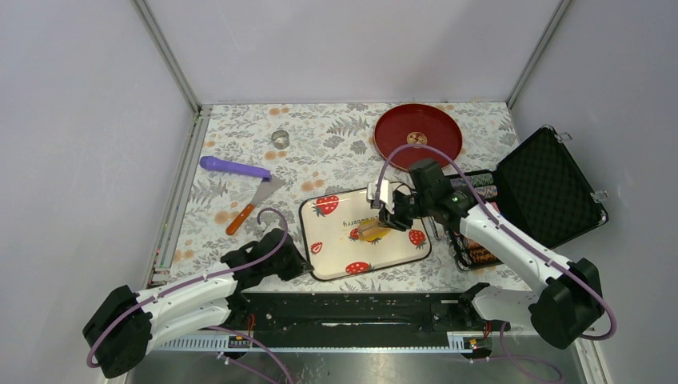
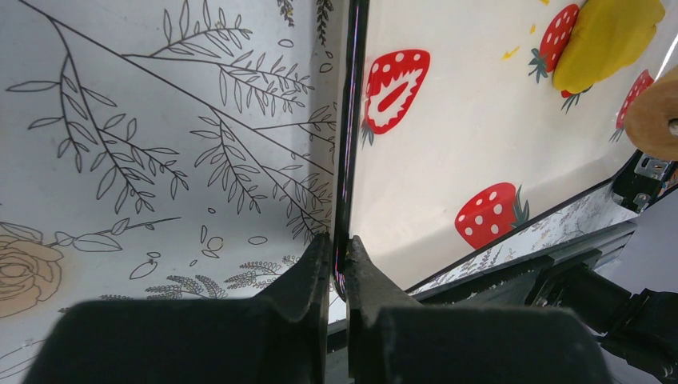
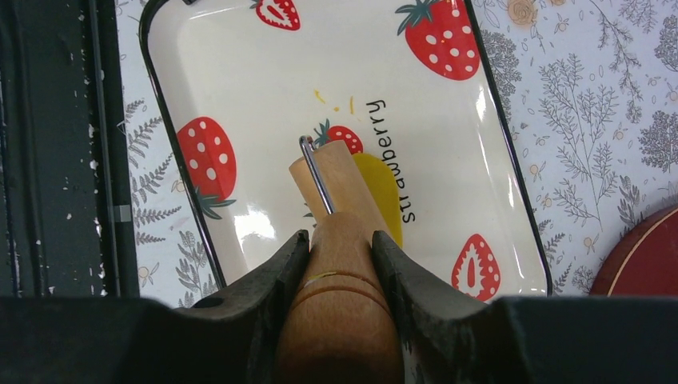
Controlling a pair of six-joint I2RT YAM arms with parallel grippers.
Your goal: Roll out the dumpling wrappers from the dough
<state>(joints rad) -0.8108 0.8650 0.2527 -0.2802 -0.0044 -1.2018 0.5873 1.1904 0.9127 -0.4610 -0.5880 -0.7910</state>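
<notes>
The yellow dough (image 1: 376, 234) lies as a flattened patch in the middle of the strawberry-printed tray (image 1: 400, 254). My right gripper (image 1: 390, 218) is shut on the handle of a wooden roller (image 3: 329, 178), whose head rests on the dough (image 3: 384, 196). My left gripper (image 1: 301, 260) is shut on the tray's left rim (image 2: 350, 160). The left wrist view shows the dough (image 2: 608, 38) and the roller's end (image 2: 652, 116) at the far right. No round dumpling wrappers show.
A red plate (image 1: 418, 134) sits at the back right, and an open black case (image 1: 536, 192) stands right of the tray. A purple rolling pin (image 1: 234, 167), a spatula (image 1: 254, 202) and a small metal ring (image 1: 280, 138) lie at the back left.
</notes>
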